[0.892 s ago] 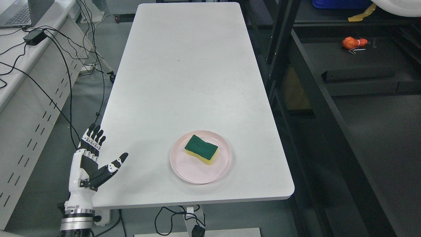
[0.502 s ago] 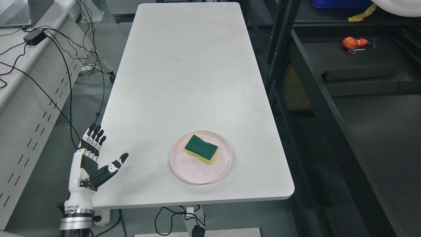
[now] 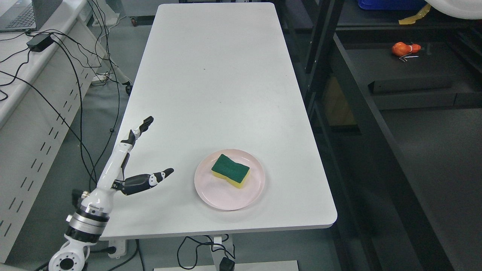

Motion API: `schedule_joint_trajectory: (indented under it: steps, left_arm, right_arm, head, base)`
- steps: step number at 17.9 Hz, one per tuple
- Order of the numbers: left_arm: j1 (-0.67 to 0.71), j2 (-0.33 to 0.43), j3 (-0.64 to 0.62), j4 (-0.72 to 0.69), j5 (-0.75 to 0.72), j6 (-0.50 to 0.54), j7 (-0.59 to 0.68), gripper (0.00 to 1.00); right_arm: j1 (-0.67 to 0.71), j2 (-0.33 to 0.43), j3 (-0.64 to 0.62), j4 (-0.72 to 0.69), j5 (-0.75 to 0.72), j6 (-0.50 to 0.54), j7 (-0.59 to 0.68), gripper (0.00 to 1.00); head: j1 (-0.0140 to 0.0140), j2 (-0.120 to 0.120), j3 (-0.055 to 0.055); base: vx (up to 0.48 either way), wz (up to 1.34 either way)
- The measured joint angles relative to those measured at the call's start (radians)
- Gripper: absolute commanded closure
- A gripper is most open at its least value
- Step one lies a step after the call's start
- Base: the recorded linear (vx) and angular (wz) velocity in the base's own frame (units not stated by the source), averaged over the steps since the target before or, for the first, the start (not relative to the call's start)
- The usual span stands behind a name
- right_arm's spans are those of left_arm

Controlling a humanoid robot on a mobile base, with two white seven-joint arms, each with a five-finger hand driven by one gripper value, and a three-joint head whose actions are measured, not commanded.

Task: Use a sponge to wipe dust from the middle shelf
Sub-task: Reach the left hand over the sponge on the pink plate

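The left robot hand (image 3: 130,165), white with black finger segments, reaches in from the lower left over the near left edge of the long white rectangular counter (image 3: 211,75). Its fingers (image 3: 139,130) stretch straight toward the far side and its thumb (image 3: 150,178) points right toward the plate; the robot hand is spread wide and holds nothing. The rectangular sponge with a dark green scouring top and yellow foam base (image 3: 230,170) lies flat on the round pale pink plate (image 3: 222,197), which sits near the counter's front edge, well apart from the robot hand. To the right stands a dark metal shelf rack (image 3: 395,124), with a small orange object (image 3: 404,49) on its far surface. Black cables (image 3: 71,75) trail beside the counter on the left
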Motion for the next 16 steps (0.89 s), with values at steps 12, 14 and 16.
schedule_joint_trajectory:
  steps: [12,14,16]
  left_arm:
    - [-0.420,0.090,-0.238,0.155,-0.711,-0.138,-0.163,0.07]
    - [-0.453,0.095,-0.283,0.177,-0.742,-0.138,-0.165,0.07]
    - [-0.472,0.096,-0.322,0.192,-0.759,-0.141,-0.166,0.07]
  right_arm:
    - [0.000,0.000,0.000,0.000,0.000,0.000,0.000,0.00]
    - [0.000,0.000,0.000,0.000,0.000,0.000,0.000,0.00]
    - [0.000,0.000,0.000,0.000,0.000,0.000,0.000,0.00]
  head:
    - [0.0000,0.000,0.000]
    - [0.0000,0.000,0.000]
    - [0.0000,0.000,0.000]
  base:
    - [0.000,0.00]
    - [0.000,0.00]
    - [0.000,0.00]
